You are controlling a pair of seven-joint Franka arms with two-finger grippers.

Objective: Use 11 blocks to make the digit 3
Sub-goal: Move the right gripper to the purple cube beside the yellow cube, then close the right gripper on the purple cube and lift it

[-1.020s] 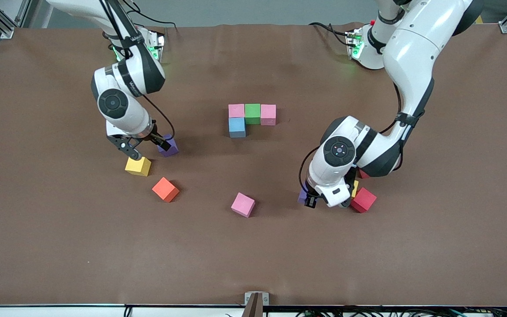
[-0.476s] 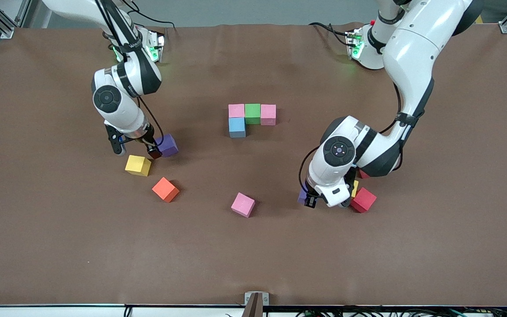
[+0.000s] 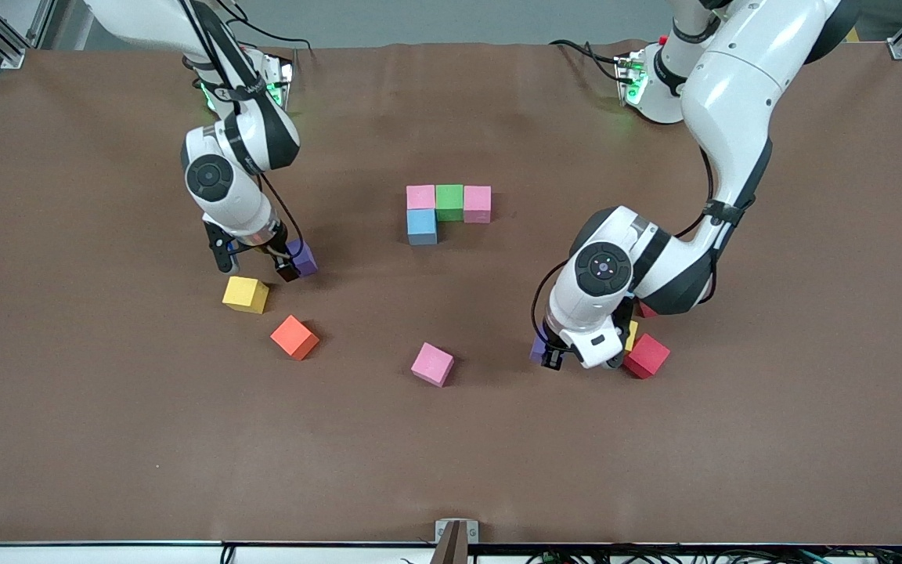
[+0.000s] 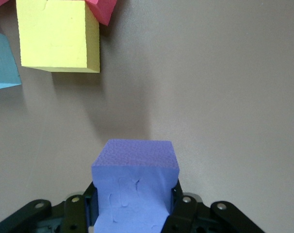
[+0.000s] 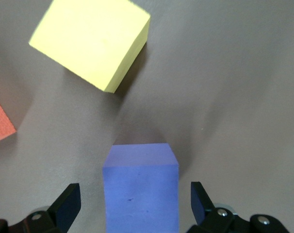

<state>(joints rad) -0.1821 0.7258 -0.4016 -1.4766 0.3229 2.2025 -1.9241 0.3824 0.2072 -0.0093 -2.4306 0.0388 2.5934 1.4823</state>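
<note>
Our right gripper (image 3: 257, 262) has come down beside the yellow foam cube (image 3: 245, 294) and now straddles, fingers wide, a matte purple cube (image 5: 140, 191) squarely between them; our left gripper (image 4: 133, 213) sits clenched on another purple cube (image 4: 135, 187).

Brown cloth-covered table (image 3: 451, 454) bearing small matte foam cubes: a joined pink (image 3: 420, 197), green (image 3: 449, 200), pink (image 3: 477, 203), blue (image 3: 421, 227) group; scattered yellow (image 3: 245, 294), orange (image 3: 294, 337), pink (image 3: 432, 364), red (image 3: 647, 356) cubes.

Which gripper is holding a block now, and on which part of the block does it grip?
The left gripper is shut on a purple block, its fingers pressing two opposite side faces. The right gripper is open around another purple block, not gripping it.
</note>
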